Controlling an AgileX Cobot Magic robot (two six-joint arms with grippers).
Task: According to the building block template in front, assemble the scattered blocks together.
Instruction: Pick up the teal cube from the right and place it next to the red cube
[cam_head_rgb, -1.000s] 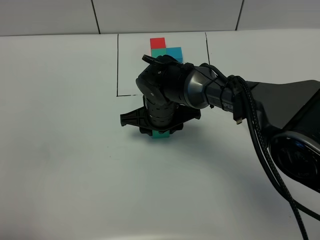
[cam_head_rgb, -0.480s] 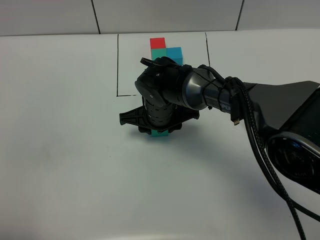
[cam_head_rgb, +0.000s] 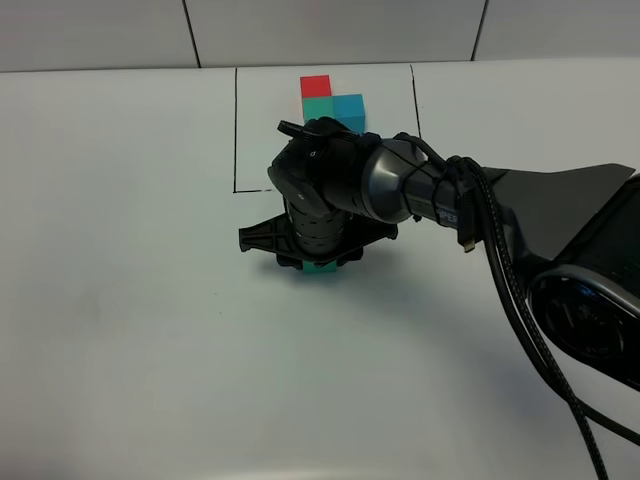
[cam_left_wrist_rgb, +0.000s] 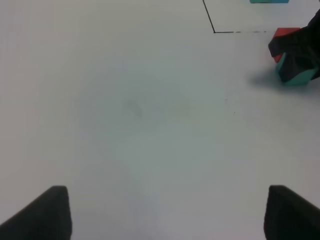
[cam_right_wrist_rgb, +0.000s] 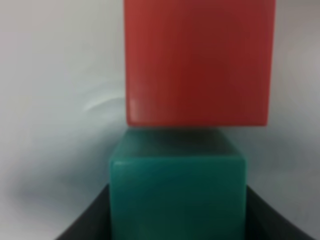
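White tabletop (cam_head_rgb: 120, 300): right fingers (cam_right_wrist_rgb: 82, 227) clamp green cube (cam_right_wrist_rgb: 177, 195); left fingers (cam_left_wrist_rgb: 50, 212) spread.

Smooth matt red cube (cam_right_wrist_rgb: 197, 62), smooth teal cube (cam_right_wrist_rgb: 177, 197), matt white table (cam_head_rgb: 120, 330), glossy black arm (cam_head_rgb: 400, 185)

A teal-green cube (cam_right_wrist_rgb: 177, 190) fills the near part of the view, held between the two dark fingers (cam_right_wrist_rgb: 87, 220) of the right pincer (cam_right_wrist_rgb: 177, 222), one against each side face. Just beyond it lies a red cube (cam_right_wrist_rgb: 197, 62), set slightly off to one side. The blur hides whether the two touch. Pale desk (cam_right_wrist_rgb: 55, 100) surrounds both.
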